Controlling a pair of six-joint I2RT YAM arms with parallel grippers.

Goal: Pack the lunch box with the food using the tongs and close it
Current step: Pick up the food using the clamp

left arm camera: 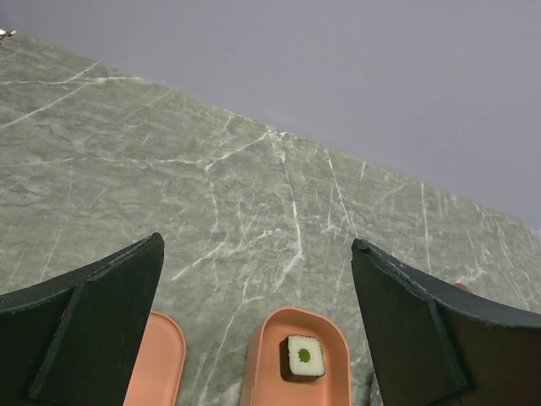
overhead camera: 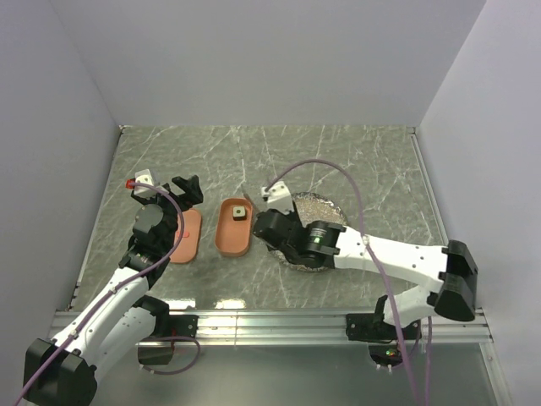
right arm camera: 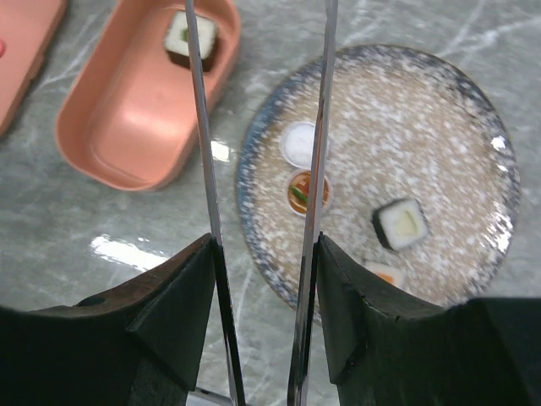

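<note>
Your right pincer (right arm camera: 264,254) is pinching the tongs (right arm camera: 199,127) above the plate (right arm camera: 423,127) holding the food (right arm camera: 401,223), left pincer (left arm camera: 256,245) is spread wide, so nip those light, probably slippery pieces gently across their dark sides.

Open table (overhead camera: 355,161) was found along the far side and the right. The lunch box (overhead camera: 228,241) was closed in by the lid (overhead camera: 188,238) on its left and the plate (overhead camera: 325,203) on its right. The plate was overhung by the tongs (right arm camera: 201,127) and right gripper (right arm camera: 264,254).
</note>
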